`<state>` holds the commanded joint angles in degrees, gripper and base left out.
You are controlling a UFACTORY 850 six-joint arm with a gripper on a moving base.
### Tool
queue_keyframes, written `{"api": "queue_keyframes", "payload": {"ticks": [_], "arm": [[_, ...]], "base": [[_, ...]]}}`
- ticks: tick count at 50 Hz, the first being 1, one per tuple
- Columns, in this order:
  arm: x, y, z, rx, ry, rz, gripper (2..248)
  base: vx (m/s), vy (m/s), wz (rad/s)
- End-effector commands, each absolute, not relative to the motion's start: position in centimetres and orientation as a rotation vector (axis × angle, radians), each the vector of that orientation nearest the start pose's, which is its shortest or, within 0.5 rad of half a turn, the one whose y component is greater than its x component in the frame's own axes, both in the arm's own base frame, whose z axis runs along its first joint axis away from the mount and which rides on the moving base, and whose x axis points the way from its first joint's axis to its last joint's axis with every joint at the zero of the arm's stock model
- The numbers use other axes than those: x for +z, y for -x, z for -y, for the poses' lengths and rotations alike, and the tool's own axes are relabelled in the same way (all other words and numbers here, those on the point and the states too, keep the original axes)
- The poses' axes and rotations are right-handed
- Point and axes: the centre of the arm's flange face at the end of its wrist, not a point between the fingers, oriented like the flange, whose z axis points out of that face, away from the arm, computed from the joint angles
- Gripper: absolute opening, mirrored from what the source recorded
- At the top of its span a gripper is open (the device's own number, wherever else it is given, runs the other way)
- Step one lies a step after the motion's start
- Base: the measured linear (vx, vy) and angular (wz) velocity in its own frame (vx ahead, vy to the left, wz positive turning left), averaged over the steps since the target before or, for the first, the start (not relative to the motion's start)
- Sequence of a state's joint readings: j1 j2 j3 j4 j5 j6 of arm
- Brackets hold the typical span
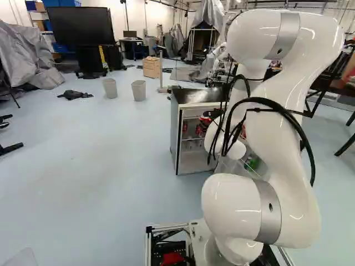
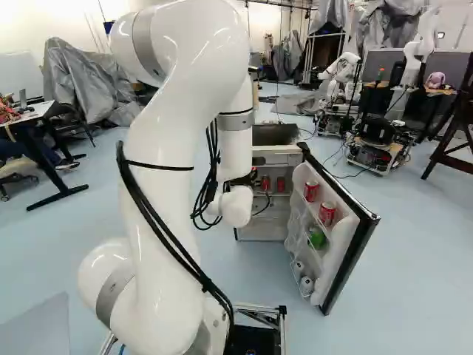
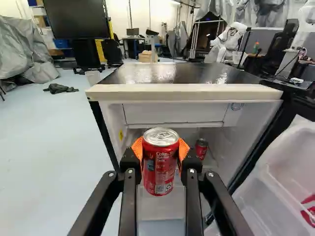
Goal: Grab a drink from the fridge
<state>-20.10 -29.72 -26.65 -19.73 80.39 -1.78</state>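
Two orange pads of the tool (image 3: 160, 149) stand one can's width apart, pressed on opposite sides of a red soda can (image 3: 160, 172). That can is upright and looks to be just outside the opening of the mini fridge (image 3: 184, 90), so the grab seems made and the next move is probably to back away.

If the pads sit shallow on the smooth metal, a jerky start could let the can slide or tip out; too hard a squeeze could dent it. Swinging the white arm (image 2: 170, 111) towards the open fridge door (image 2: 347, 251) before backing off could knock the can or tool against the door racks. The looped black cables (image 1: 272, 105) might snag there too.

Inside the fridge, beyond the tool, a smaller-looking red can (image 3: 201, 147) stands on a shelf below the freezer compartment (image 3: 172, 113). The door's white racks carry more: an upper red can (image 2: 311, 191), a lower red can (image 2: 327, 213) close by, a green container (image 2: 318, 238) beneath, and small white items (image 2: 307, 284) near the bottom, too unclear to name.
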Motion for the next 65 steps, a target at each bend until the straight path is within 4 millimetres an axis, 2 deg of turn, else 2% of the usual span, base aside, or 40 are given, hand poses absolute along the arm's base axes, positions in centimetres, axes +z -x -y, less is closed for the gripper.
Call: {"api": "queue_keyframes", "payload": {"ticks": [35, 65], "arm": [[28.7, -38.3, 11.2, -2.094, 2.426, -0.027, 92], [31.7, -39.2, 11.3, -2.190, 2.362, 0.004, 92]], "base": [[0.000, 0.000, 0.000], [0.000, 0.000, 0.000]]}}
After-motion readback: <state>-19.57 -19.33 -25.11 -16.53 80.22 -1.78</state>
